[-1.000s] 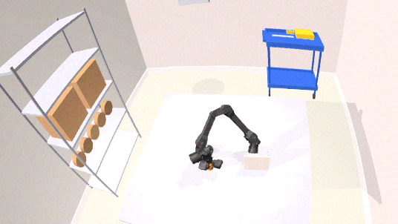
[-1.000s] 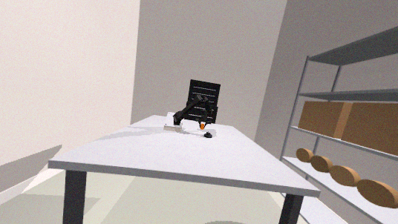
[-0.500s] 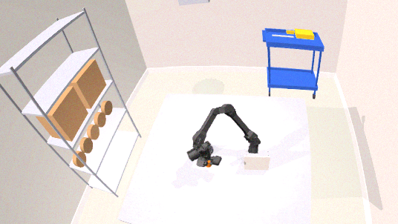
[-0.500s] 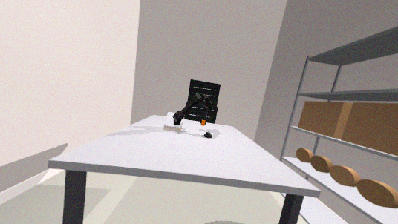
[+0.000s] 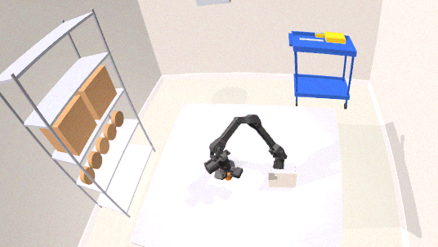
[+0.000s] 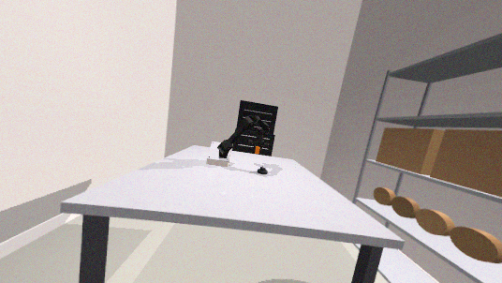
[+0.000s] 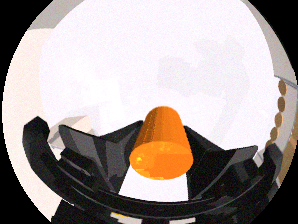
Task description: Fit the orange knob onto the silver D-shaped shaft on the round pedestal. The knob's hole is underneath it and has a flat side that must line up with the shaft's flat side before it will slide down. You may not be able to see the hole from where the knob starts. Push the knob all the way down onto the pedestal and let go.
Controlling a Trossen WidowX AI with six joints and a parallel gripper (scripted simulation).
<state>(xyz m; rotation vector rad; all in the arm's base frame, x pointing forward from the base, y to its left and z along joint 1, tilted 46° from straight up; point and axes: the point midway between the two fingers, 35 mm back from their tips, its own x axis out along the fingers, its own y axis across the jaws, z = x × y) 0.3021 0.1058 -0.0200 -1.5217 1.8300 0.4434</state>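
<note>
The orange knob is a tapered cylinder. In the wrist view its wide end face is turned to the camera and its narrower end points away. My gripper is shut on the knob, one black finger on each side, and holds it above the table. The dark round pedestal stands on the table in the exterior view, below and slightly right of the knob in the picture. The shaft's flat side is too small to make out, and the knob's hole is not visible.
The arm's base sits on a pale block on the white table. A shelf rack with brown boxes and discs stands to one side. A blue cart stands on the floor beyond the table.
</note>
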